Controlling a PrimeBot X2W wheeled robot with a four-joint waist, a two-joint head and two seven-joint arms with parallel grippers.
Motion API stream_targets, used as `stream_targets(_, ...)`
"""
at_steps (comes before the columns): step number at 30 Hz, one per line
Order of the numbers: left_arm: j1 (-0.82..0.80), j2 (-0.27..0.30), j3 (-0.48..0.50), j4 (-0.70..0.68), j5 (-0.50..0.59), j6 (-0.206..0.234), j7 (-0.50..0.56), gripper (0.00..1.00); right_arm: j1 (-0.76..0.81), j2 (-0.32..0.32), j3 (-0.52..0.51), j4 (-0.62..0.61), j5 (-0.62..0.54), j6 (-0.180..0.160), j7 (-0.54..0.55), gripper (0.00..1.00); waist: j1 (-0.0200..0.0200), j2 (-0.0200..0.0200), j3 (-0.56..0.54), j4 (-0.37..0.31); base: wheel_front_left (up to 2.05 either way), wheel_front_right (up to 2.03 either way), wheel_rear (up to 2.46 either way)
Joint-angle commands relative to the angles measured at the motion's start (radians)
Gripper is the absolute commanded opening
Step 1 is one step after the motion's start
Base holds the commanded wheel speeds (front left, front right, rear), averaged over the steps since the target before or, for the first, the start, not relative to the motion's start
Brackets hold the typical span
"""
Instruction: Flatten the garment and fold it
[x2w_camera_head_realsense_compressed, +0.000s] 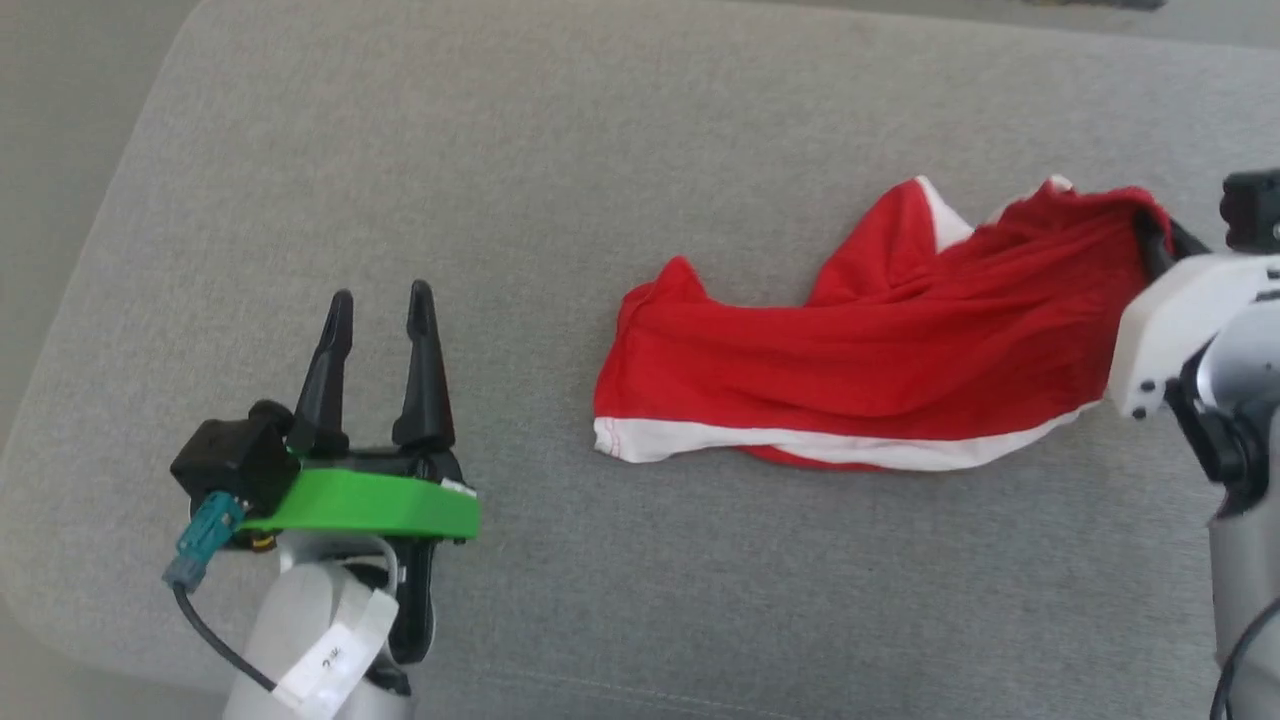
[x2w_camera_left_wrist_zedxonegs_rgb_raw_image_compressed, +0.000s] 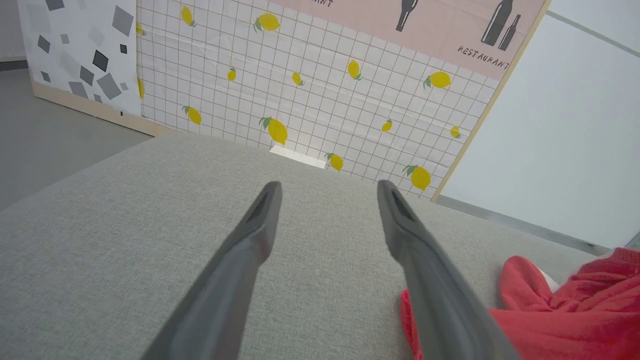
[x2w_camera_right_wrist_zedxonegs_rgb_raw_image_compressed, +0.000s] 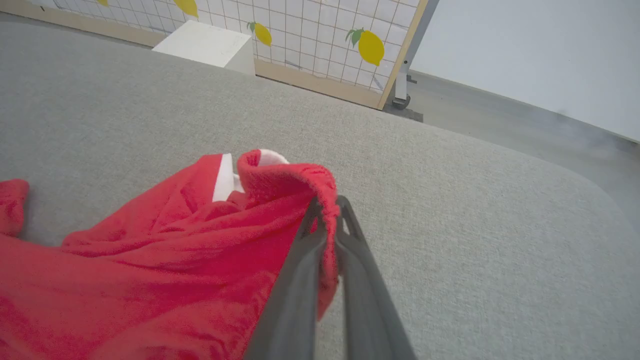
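The red garment (x2w_camera_head_realsense_compressed: 860, 350) lies crumpled on the grey cushion, its white trim band along the near edge. Its far right corner is lifted, pinched between the fingers of my right gripper (x2w_camera_head_realsense_compressed: 1155, 235). The right wrist view shows that gripper (x2w_camera_right_wrist_zedxonegs_rgb_raw_image_compressed: 327, 210) shut on a fold of the garment (x2w_camera_right_wrist_zedxonegs_rgb_raw_image_compressed: 150, 270), red cloth draped over the fingertips. My left gripper (x2w_camera_head_realsense_compressed: 378, 305) hovers open at the lower left, well apart from the garment's left end. From the left wrist, the left gripper (x2w_camera_left_wrist_zedxonegs_rgb_raw_image_compressed: 327, 187) holds nothing, and the garment (x2w_camera_left_wrist_zedxonegs_rgb_raw_image_compressed: 560, 310) lies to its right.
The grey cushion (x2w_camera_head_realsense_compressed: 560, 150) is wide, with a rounded left edge dropping to the floor. A lemon-patterned panel (x2w_camera_left_wrist_zedxonegs_rgb_raw_image_compressed: 310, 90) and a white box (x2w_camera_right_wrist_zedxonegs_rgb_raw_image_compressed: 205, 45) stand beyond its far edge.
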Motion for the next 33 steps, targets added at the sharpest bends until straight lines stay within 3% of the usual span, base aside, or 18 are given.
stream_targets(1, -0.02, -0.002, -0.002, -0.003, 0.013, -0.003, -0.004, 1.0, -0.036, -0.007, 0.007, 0.048, -0.012, -0.002, -0.035, 0.0, 0.0, 0.0, 0.044, 0.041, 0.0, 0.0, 0.0)
stream_targets(3, -0.028, -0.002, -0.003, -0.005, 0.016, -0.003, -0.004, 1.0, -0.073, -0.013, 0.016, 0.133, -0.018, -0.002, -0.069, 0.0, 0.0, 0.0, 0.056, 0.05, 0.0, 0.0, 0.0)
stream_targets(4, -0.03, -0.002, -0.004, -0.005, 0.017, -0.003, -0.004, 1.0, -0.09, -0.015, 0.015, 0.167, -0.019, -0.002, -0.088, 0.05, 0.0, 0.0, 0.059, 0.053, 0.0, 0.0, 0.0)
stream_targets(5, -0.032, -0.002, -0.004, -0.003, 0.021, -0.003, -0.004, 1.0, -0.107, -0.014, 0.014, 0.207, -0.02, -0.002, -0.108, 0.2, 0.0, 0.0, 0.059, 0.055, 0.0, 0.0, 0.0)
stream_targets(6, -0.032, -0.002, -0.004, -0.001, 0.024, -0.003, -0.004, 1.0, -0.117, -0.011, 0.012, 0.234, -0.017, -0.002, -0.121, 1.0, 0.0, 0.0, 0.058, 0.055, 0.0, 0.0, 0.0)
stream_targets(13, -0.003, -0.002, 0.006, 0.019, 0.037, -0.009, -0.004, 1.0, -0.098, 0.03, -0.019, 0.311, -0.001, -0.002, -0.275, 1.0, 0.0, 0.0, -0.002, 0.027, 0.0, 0.0, 0.0)
stream_targets(24, 0.085, -0.002, 0.012, 0.054, 0.058, -0.03, -0.004, 1.0, 0.214, 0.12, 0.014, 0.081, 0.038, -0.002, -0.57, 1.0, 0.0, 0.0, -0.136, -0.08, 0.0, 0.0, 0.0)
stream_targets(33, 0.12, -0.002, -0.075, 0.153, 0.083, -0.049, -0.004, 1.0, 0.438, 0.139, 0.019, 0.006, 0.099, -0.002, -0.668, 1.0, 0.0, 0.0, -0.192, -0.144, 0.0, 0.0, 0.0)
